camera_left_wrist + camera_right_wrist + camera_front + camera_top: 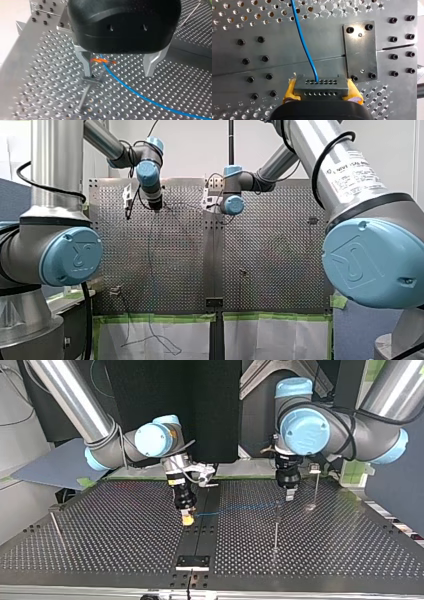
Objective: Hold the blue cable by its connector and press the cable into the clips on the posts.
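Observation:
My right gripper (320, 96) is shut on the grey connector (321, 87), its yellow pads (290, 91) on both sides. The blue cable (303, 42) leaves the connector's top and runs away over the perforated table. In the top view my right gripper (187, 519) stands low at the middle seam, and the cable (235, 508) stretches toward a thin post (276, 527). My left gripper (117, 75) is open, its metal fingers (85, 65) straddling the cable (130, 90) where it meets an orange clip (101, 60) on a post. In the front view my left gripper (156, 206) hangs at the table's far side.
Two more posts stand on the table (115, 535), one behind my left gripper (315, 485) and one leaning at the top view's left (56, 529). A bolted metal plate (360, 51) lies beside the connector. A small black plate (192, 561) sits on the seam near the table's edge.

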Controlling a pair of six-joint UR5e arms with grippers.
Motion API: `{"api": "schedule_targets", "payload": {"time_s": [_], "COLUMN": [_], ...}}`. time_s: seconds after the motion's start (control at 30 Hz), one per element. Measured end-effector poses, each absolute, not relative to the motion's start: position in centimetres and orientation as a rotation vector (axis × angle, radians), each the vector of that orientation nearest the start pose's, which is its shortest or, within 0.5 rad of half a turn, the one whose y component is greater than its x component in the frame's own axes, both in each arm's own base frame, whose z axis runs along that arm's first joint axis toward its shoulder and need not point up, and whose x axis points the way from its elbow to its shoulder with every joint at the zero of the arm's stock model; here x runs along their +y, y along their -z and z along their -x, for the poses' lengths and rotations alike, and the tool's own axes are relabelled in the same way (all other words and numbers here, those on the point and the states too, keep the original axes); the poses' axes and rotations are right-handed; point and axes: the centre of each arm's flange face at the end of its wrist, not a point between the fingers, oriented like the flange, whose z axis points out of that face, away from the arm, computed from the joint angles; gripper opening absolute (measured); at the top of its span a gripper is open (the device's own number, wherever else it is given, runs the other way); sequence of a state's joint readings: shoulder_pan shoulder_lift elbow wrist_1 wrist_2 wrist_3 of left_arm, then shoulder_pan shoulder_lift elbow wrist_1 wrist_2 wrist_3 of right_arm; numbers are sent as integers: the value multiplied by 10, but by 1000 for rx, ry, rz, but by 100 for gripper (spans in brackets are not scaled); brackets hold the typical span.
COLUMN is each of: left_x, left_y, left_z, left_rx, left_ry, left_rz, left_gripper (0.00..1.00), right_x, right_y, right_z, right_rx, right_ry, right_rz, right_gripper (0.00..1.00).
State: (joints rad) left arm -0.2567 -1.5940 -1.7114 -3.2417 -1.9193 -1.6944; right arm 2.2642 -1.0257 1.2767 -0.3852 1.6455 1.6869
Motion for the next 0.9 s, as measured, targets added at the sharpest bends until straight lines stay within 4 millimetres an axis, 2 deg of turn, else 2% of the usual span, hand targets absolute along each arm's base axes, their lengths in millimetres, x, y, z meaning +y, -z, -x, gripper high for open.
{"api": "schedule_targets", "payload": {"time_s": [0.23, 0.9], "left_x": [-218, -224], "left_y": [-409, -410], "left_z": [-419, -418], "left_rx": [1781, 1768], "left_ry": [-40, -38], "left_rz": [109, 87], "left_gripper": [100, 100], "right_x": [-467, -467], "right_y": [-343, -343], "right_z": [-552, -552], "right_rx": [-898, -898], "right_ry": [-1828, -1827], "right_rz": [-1496, -1496], "right_gripper": [0, 0]}}
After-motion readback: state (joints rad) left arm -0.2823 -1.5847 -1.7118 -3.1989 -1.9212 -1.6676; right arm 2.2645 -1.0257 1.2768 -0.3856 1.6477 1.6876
